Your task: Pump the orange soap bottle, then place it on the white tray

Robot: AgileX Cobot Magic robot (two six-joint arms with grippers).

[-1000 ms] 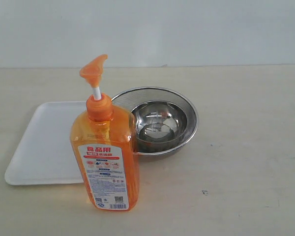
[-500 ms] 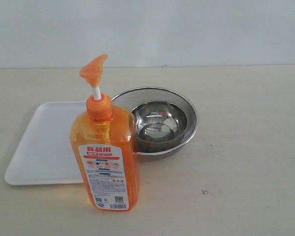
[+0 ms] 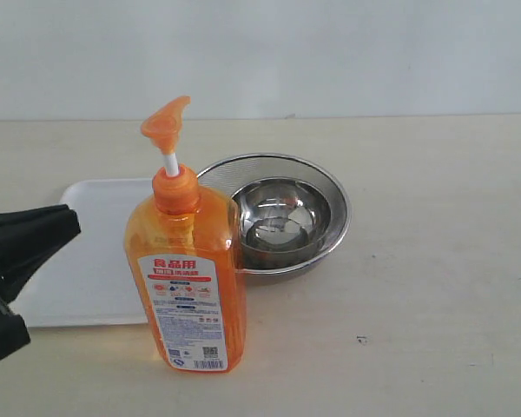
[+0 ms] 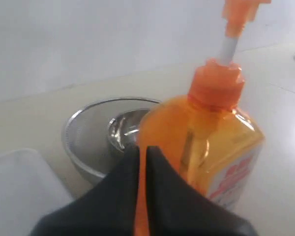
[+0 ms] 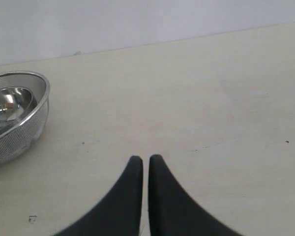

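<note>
Exterior view — left jaws, together like right jaws, newly overlap the white tray (image 3: 104, 228).

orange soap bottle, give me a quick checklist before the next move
1. orange soap bottle upright on the table: ok.
2. pump head up, nothing over it: ok.
3. left gripper ready to grasp: not ok, jaws together, beside the bottle and not touching it.
4. right gripper out of the way: ok, shut over bare table.
5. white tray has bare room for the bottle: ok.
6. gap between the bottle and the strainer behind it: cannot tell.
</note>
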